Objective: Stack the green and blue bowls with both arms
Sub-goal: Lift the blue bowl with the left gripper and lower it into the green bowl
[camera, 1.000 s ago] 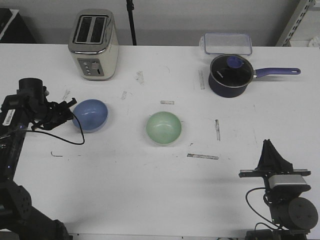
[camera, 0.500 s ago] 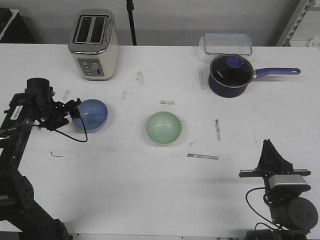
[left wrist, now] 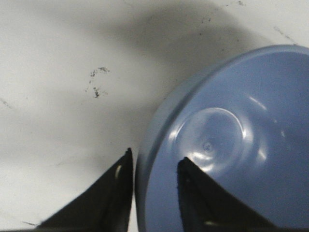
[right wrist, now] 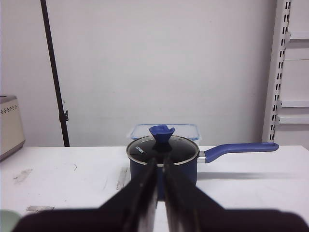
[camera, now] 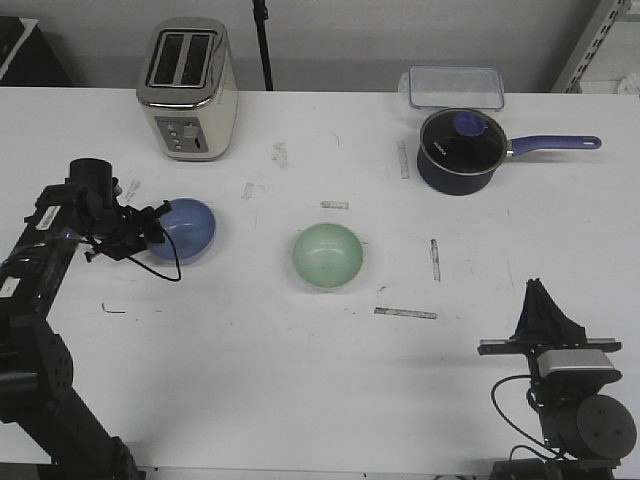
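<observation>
Blue bowl sits on the left of the table, green bowl well apart toward the middle. Left tool is right on it, fingers narrowly parted and straddling the near rim, one inside, one outside, not clamped yet I think. Right tool is parked far off, fingers nearly together, holding nothing.

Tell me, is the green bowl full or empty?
Empty. The front view looks straight down into the green bowl and shows only its smooth pale inside, with nothing lying in it.
</observation>
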`<control>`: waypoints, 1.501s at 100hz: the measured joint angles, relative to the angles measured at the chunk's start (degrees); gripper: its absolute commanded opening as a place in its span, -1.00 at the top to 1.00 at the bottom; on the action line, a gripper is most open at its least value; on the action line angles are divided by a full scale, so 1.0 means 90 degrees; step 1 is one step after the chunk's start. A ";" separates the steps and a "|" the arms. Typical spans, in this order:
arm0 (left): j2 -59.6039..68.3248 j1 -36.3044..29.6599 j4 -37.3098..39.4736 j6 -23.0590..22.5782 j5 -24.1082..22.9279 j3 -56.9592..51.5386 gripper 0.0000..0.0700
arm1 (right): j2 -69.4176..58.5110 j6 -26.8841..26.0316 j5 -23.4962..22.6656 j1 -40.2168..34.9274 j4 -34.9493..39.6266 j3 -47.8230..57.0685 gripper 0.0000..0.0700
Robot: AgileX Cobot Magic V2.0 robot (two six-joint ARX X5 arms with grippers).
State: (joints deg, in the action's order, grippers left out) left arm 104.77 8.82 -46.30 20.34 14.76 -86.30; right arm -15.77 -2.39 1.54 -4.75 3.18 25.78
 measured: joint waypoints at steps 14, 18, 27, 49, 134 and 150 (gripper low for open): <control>0.0058 -0.0015 -0.0002 0.0000 -0.0049 0.0000 0.97 | 0.0000 0.0000 0.0000 0.0000 -0.0002 0.0000 0.96; 0.0058 -0.0027 -0.0002 0.0000 -0.0046 0.0000 1.00 | 0.0000 0.0000 0.0000 0.0000 0.0000 0.0000 0.96; 0.0058 -0.0090 -0.0010 0.0000 -0.0053 0.0000 1.00 | 0.0000 0.0000 0.0000 0.0000 -0.0002 0.0000 0.96; -0.0289 -0.0459 -0.0068 0.0012 -0.0061 -0.0010 1.00 | 0.0000 0.0000 0.0000 0.0000 -0.0002 0.0000 0.96; -0.0413 -0.3825 -0.0279 0.0651 -0.0053 -0.1457 1.00 | 0.0000 0.0000 0.0000 0.0000 0.0000 0.0000 0.96; -0.0134 -0.4160 0.0027 0.0901 -0.0398 -0.1457 1.00 | 0.0000 0.0000 0.0000 0.0000 -0.0002 0.0000 0.96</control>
State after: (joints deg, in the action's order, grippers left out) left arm 103.57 -28.62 -46.06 28.45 11.18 -99.42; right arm -15.77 -2.39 1.54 -4.75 3.16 25.78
